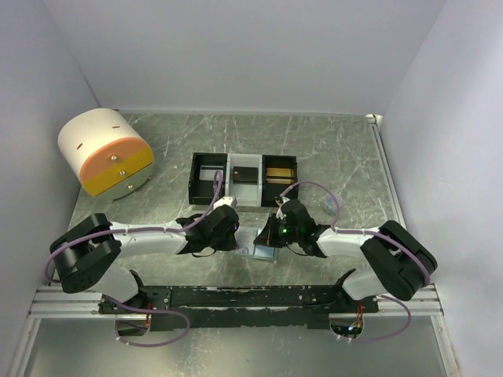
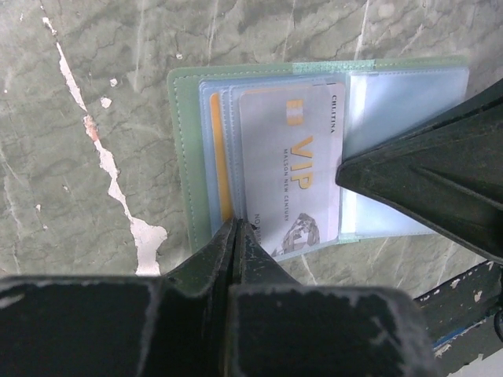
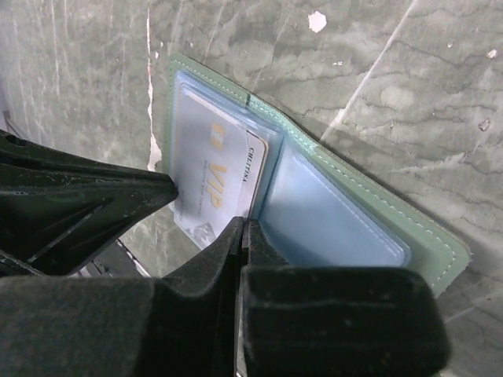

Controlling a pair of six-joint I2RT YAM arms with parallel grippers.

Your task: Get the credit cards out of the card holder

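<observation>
Marble table (image 1: 330, 149): card holder (image 2: 185, 157) open at near edge, credit cards (image 2: 291, 157) in left panel. Left gripper (image 2: 236, 236) and right gripper (image 3: 245, 232) closed; left maybe nipping a card. First pull-out: you slide it clear.

The card holder (image 2: 182, 157) lies opened flat on the grey-green marbled table (image 2: 94, 94), sage-green at the rim, pale blue clear sleeves inside. The credit cards (image 2: 295, 165) sit tucked in one panel: a pale grey one lettered VIP in gold uppermost, an orange edge beside it
</observation>
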